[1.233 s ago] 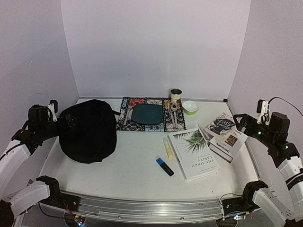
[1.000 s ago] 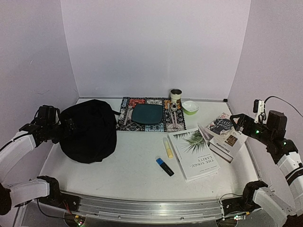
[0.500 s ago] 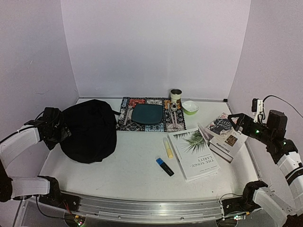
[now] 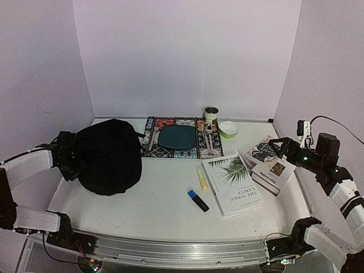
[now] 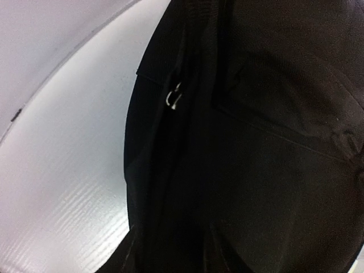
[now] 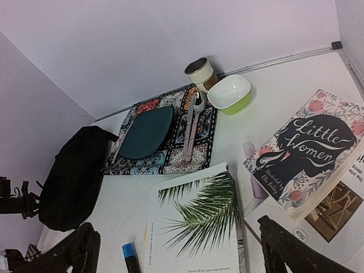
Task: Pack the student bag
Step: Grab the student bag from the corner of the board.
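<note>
The white table (image 4: 165, 199) carries everything. The student bag (image 4: 111, 156) lies at its left side, a rounded mound of soft black fabric, well apart from the books on the right. The left wrist camera sees little but this cloth, with folds, a seam and a small metal zipper pull (image 5: 173, 98).

Behind the bag's right edge lies a patterned placemat (image 4: 152, 128). On it are a dark teal plate (image 4: 176, 137) with rounded corners and a spoon (image 4: 209, 136).

A white palm-leaf book (image 4: 233, 182) lies flat right of centre. Two more books overlap beside it: Little Women (image 4: 266, 151) and a white one (image 4: 276, 172).

A green bowl (image 4: 228, 128) and a tin can (image 4: 211, 114) stand near the back wall. A yellow highlighter (image 4: 201, 177) and a blue one (image 4: 198, 201) lie between the bag and the palm-leaf book.

The left arm bends in from the side, and the left gripper (image 4: 73, 159) is against the bag's left flank. It is lost black on black, so I cannot tell how its jaws stand. The right arm reaches in low over the stacked books. The right gripper (image 4: 277, 145) is spread wide and grasps nothing.
</note>
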